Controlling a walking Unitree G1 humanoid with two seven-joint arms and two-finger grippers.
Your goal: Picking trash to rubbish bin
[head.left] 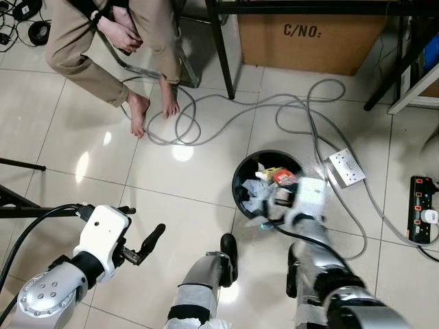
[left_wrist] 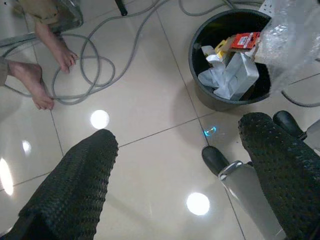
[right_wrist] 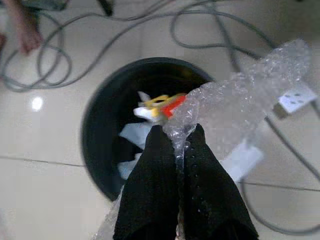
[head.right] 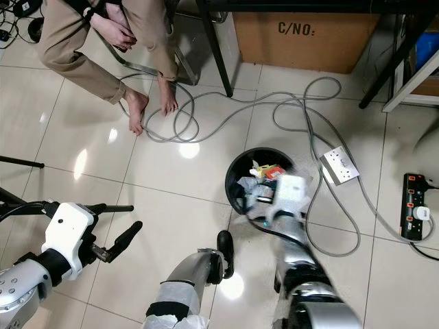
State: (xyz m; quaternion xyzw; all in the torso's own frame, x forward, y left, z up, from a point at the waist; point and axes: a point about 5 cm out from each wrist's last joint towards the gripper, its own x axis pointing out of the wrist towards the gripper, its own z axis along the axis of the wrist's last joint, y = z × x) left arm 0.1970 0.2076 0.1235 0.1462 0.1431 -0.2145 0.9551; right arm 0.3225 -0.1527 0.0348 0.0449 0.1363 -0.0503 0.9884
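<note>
Ahead of you the bin (head.left: 241,179) stands on the floor (head.left: 164,205), cables (head.left: 226,113) behind it, socket box (head.left: 346,168) to its right.

bright overhead light glares off glossy tiles (head.left: 182,152); right wrist view blurred.

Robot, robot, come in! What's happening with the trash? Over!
Right gripper shut on bubble wrap, above black bin. Left gripper open, idle. Grey cables near bin.

Right gripper (right_wrist: 179,142) pinching bubble wrap (right_wrist: 240,107) above black bin (right_wrist: 95,135).
</note>
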